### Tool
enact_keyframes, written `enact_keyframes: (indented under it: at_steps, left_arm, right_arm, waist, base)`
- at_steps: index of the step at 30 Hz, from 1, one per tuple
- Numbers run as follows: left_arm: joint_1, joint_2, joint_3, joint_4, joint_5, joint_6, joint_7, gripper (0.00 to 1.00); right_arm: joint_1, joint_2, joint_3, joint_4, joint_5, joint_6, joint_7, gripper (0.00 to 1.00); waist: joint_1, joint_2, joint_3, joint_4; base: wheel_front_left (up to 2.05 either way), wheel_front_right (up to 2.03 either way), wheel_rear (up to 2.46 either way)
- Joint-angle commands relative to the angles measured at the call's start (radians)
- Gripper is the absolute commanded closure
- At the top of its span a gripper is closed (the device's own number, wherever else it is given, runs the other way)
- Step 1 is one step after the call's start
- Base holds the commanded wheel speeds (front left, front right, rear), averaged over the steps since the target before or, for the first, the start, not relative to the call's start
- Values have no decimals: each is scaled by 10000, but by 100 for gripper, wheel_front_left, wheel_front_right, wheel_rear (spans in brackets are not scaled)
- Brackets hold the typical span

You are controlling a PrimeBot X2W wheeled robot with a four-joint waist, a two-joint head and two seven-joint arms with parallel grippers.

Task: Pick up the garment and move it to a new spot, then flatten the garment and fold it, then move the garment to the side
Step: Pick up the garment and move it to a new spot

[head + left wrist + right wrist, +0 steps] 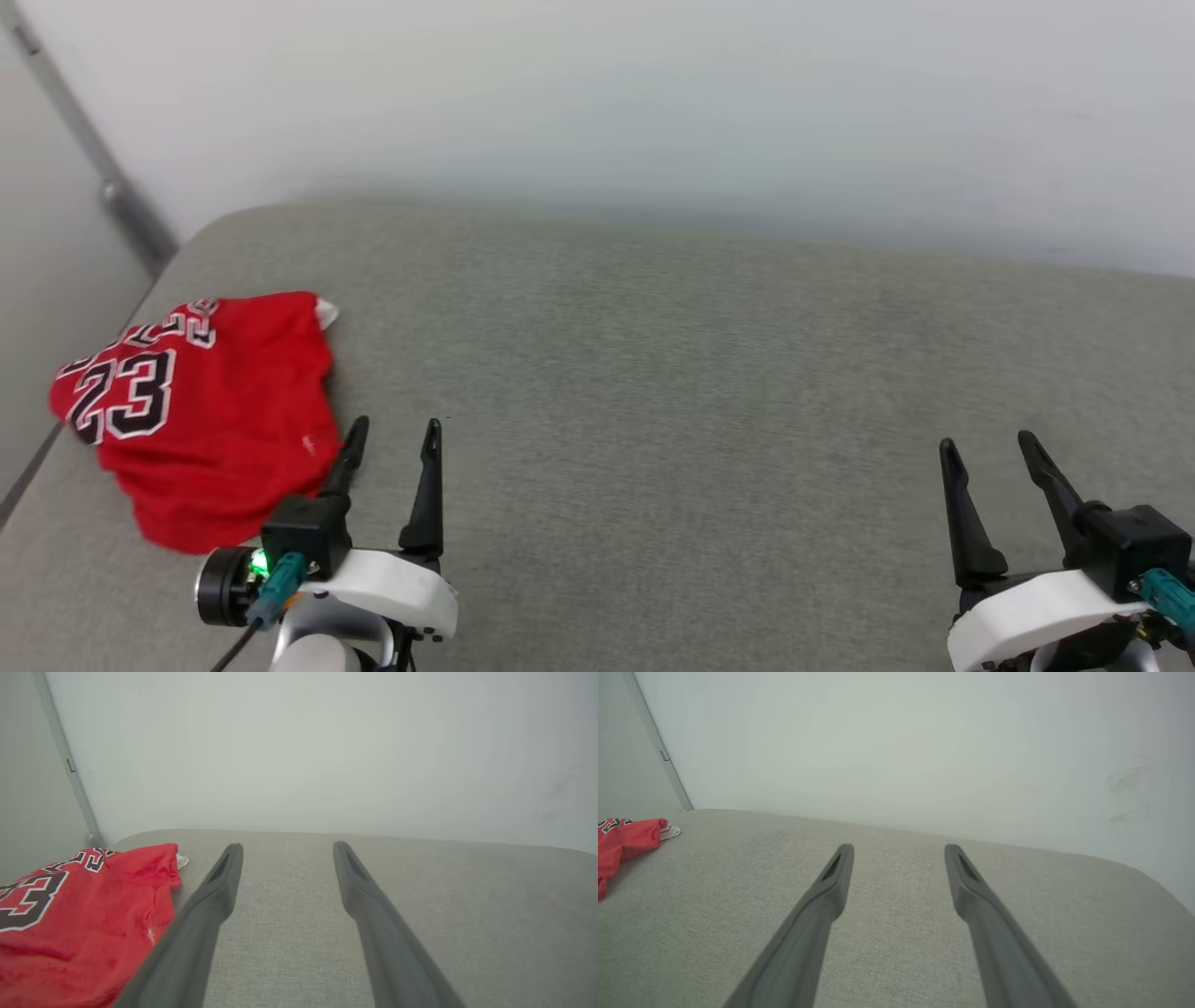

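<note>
The garment is a red jersey with black, white-outlined lettering and the number 23, lying crumpled at the left of the grey cushioned surface. A bit of white fabric pokes out at its far corner. In the left wrist view the garment spreads to the left of the fingers. The right wrist view catches the garment at its far left edge. My left gripper hovers open just right of the jersey, nothing between its fingers. My right gripper is open at the lower right, far from the shirt.
A pale wall rises behind the surface. A grey metal rail runs along the wall corner at the left. The surface's left edge drops off beside the garment.
</note>
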State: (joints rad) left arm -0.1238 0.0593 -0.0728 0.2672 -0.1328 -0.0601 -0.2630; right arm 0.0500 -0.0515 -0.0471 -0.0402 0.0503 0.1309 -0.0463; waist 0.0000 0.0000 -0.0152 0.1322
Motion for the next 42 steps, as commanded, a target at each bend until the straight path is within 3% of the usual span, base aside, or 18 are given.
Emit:
enact_keyframes:
  at_steps: [1, 12, 21, 34, 42]
  left_arm:
    - [-79, 37, 74, -3, 58, 28, -27, 0]
    - [-105, 139, 722, -21, 96, 92, -27, 0]
    - [-99, 209, 1013, -75, 251, 56, -27, 0]
    - [-338, 233, 1112, -113, 411, -51, -27, 0]
    - [-1300, 411, 1265, -66, 232, -208, -27, 0]
  right_arm:
    - [-31, 20, 16, -64, -53, -3, 16, 0]
    - [-278, 17, 507, -130, 20, -3, 75, 0]
    - [-349, 16, 810, -136, 112, -3, 48, 0]
    - [-490, 16, 814, -173, -20, -3, 99, 0]
    - [-1107, 14, 996, -466, -217, -3, 365, 0]
  waist:
    - [0, 0, 44, 518]
    - [0, 0, 115, 2503]
    - [0, 0, 186, 3550]
    - [0, 0, 317, 3823]
    - [0, 0, 1215, 3200]
  base:
    - [0, 0, 0]
    - [0, 0, 0]
    - [0, 0, 0]
    - [0, 0, 0]
    - [0, 0, 0]
